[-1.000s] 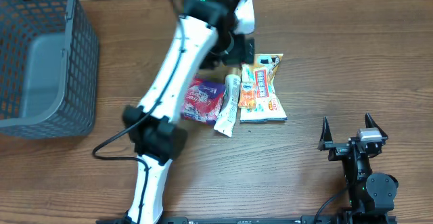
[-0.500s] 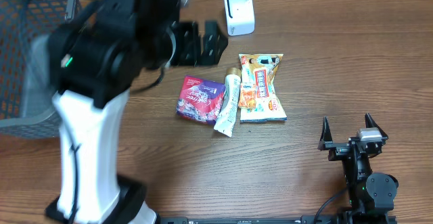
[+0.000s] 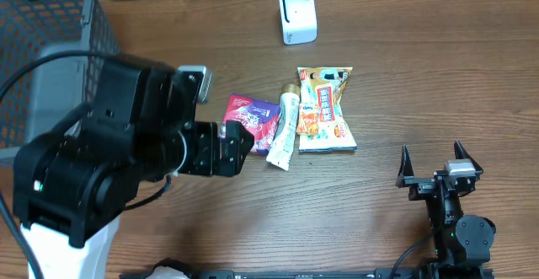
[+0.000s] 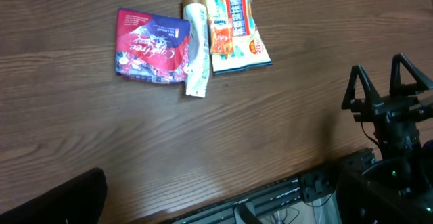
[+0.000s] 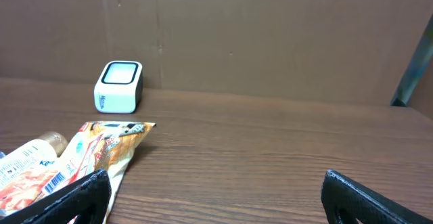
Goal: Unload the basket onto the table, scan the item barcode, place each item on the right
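Items for scanning lie in a tight cluster in the middle of the surface: a red Carefree packet on the left, a white tube touching it, and an orange snack packet on the right. The white scanner stands beyond them at the far edge, well apart.

The left tool hangs raised over the surface just left of the red packet, jaws spread and empty. The right tool sits parked at the near right, equally released.

My reading is that the step in hand is picking up one item. Doing it well means taking the red packet — the nearest — by a free edge, so the tube isn't dragged along. The grip should also stay clear of the barcode (I cannot find it on this packet from here), so that face can be turned squarely to the scanner's window.
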`<action>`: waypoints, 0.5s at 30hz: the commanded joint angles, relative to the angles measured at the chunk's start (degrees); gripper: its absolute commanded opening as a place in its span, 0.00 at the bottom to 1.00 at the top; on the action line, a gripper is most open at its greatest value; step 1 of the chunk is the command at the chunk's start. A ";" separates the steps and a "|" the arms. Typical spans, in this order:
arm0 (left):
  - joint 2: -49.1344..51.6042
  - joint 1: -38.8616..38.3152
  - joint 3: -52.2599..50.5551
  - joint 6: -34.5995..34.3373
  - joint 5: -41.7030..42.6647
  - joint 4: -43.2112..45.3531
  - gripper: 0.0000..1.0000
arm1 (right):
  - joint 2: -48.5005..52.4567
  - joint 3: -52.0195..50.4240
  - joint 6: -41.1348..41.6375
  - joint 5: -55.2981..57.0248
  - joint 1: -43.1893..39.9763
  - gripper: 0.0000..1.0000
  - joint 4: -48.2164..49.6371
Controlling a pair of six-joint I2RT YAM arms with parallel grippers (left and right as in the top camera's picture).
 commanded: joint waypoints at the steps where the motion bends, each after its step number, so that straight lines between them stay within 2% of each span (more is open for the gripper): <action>1: -0.59 -0.39 -0.68 1.29 -0.44 0.26 1.00 | -0.46 -0.59 0.15 0.11 0.26 1.00 0.35; 15: -0.11 -0.63 -0.68 1.29 -0.22 0.26 1.00 | -0.46 -0.59 0.15 0.11 0.26 1.00 0.35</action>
